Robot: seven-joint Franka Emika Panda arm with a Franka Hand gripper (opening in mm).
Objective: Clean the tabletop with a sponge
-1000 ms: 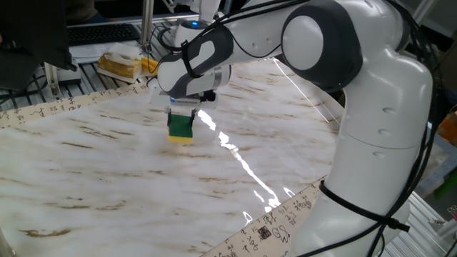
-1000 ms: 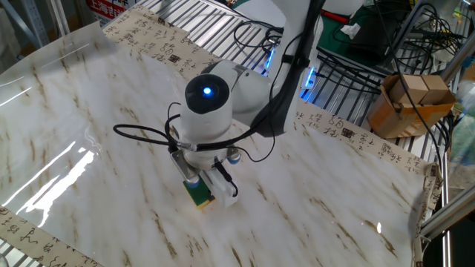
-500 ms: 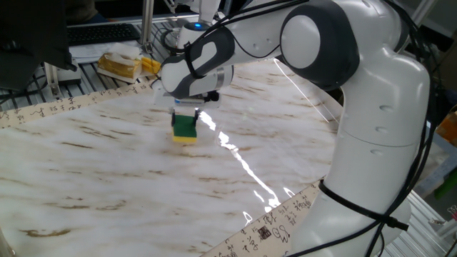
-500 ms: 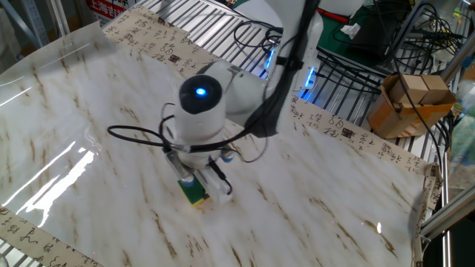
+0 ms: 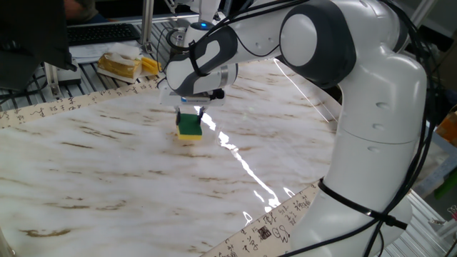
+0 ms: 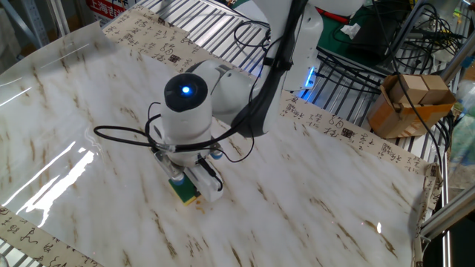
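The sponge [image 5: 189, 128], dark green on top with a yellow base, rests flat on the white marble-patterned tabletop [image 5: 107, 171]. My gripper [image 5: 189, 120] points straight down and is shut on the sponge, pressing it onto the sheet. In the other fixed view the sponge [image 6: 185, 191] shows below the gripper [image 6: 182, 185], partly hidden by the white fingers [image 6: 208, 186] and the round wrist above. The tabletop [image 6: 89, 96] has a beige border with black characters.
A pale yellow lump in clear wrapping [image 5: 120, 66] lies on the grey slatted bench [image 5: 86, 71] behind the sheet. A cardboard box [image 6: 410, 101] and cables stand beyond the far border. My arm's large white body [image 5: 371, 128] stands over the right edge.
My gripper has slid the sponge across the tabletop, to the right in one fixed view and to the left in the other. The sponge stays gripped and on the sheet.
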